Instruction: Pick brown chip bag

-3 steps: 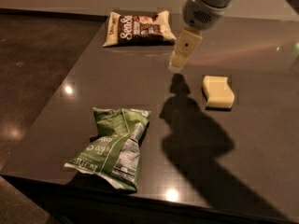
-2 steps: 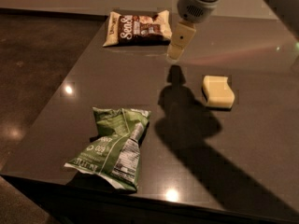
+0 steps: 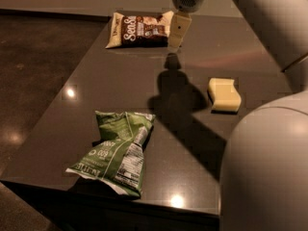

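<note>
The brown chip bag (image 3: 139, 29) lies flat at the far end of the dark table, with a dark brown middle, white lettering and cream ends. My gripper (image 3: 176, 32) hangs from the arm at the top of the camera view. Its tip is just beside the bag's right end and well above the table. It holds nothing.
A crumpled green bag (image 3: 117, 150) with a white label lies near the table's front edge (image 3: 110, 196). A small pale yellow block (image 3: 224, 95) sits on the right. My arm's large white body (image 3: 264, 167) fills the lower right. Dark floor lies to the left.
My gripper has moved away from me towards the far end of the table and now sits beside the brown bag's right end. The arm's white body has come into view at lower right.
</note>
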Tool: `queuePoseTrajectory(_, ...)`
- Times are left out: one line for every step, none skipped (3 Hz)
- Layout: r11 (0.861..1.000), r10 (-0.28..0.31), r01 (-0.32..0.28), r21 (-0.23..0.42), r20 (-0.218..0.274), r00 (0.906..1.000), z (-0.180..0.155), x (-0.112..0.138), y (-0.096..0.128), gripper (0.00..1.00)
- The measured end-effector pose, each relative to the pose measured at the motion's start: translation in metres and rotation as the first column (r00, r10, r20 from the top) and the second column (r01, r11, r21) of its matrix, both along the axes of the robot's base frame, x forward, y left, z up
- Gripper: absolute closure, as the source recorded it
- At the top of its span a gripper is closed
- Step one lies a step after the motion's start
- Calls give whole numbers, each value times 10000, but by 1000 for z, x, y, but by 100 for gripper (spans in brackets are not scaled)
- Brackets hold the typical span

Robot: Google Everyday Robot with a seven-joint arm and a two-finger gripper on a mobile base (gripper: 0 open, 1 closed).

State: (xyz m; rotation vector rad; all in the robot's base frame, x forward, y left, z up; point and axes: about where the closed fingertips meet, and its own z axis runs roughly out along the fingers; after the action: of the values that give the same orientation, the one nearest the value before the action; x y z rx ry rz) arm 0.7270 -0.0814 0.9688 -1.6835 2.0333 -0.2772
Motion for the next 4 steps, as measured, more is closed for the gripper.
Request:
queuePoseTrajectory(10000,-16,11,85,511,9987,1,10,5,0)
queuePoseTrajectory(9998,44,-68,184,1278,9918,-23,20,23,0)
queuePoseTrajectory(9998,20,-43,180,1228,9924,-21,19,22,0)
queuePoseTrajectory(9998,-123,103,167,1197,9927,-24,22,23,0)
